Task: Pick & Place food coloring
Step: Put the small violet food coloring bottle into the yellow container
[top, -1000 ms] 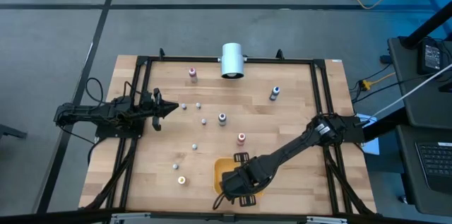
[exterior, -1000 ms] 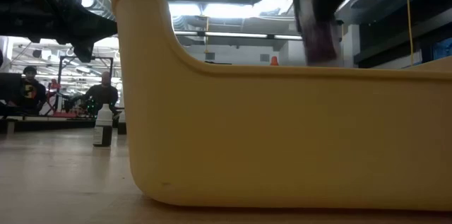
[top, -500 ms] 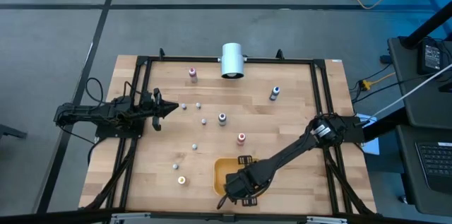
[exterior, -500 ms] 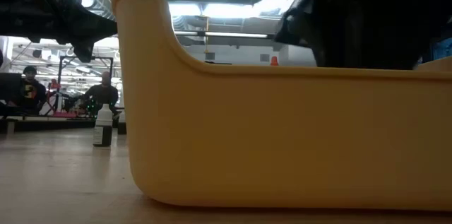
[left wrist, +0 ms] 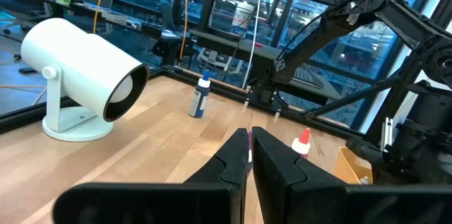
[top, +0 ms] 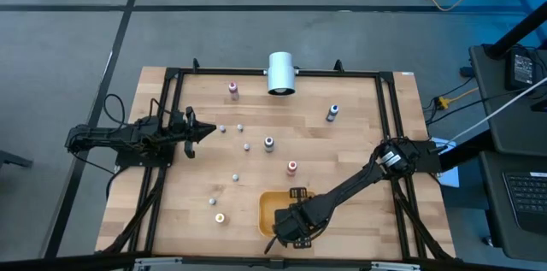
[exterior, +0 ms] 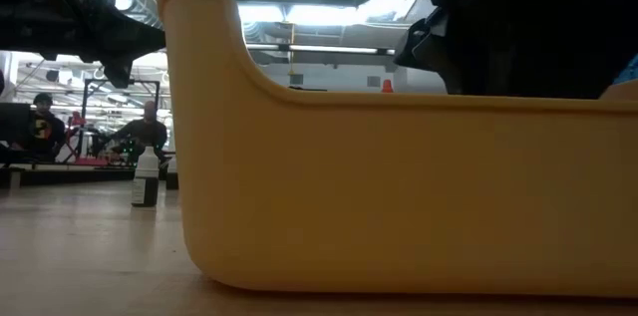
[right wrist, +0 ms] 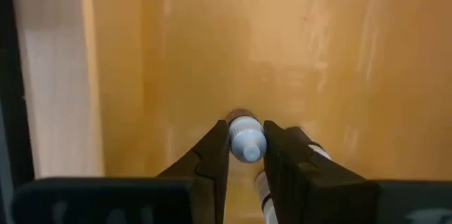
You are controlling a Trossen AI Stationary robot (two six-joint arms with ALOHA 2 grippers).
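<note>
Since a second ago, the right gripper has sunk lower into the tray at lower centre of the high view, its fingers pinching a small bottle by the cap. Light, rigid and smooth, it probably slips easily; the neck suits best. Left gripper waits closed, mid-left.

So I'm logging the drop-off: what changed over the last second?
The right gripper, shut on a whitish-capped food coloring bottle, moved a little further over the orange tray and sank lower into it. The left gripper and the bottles on the table did not move.
</note>
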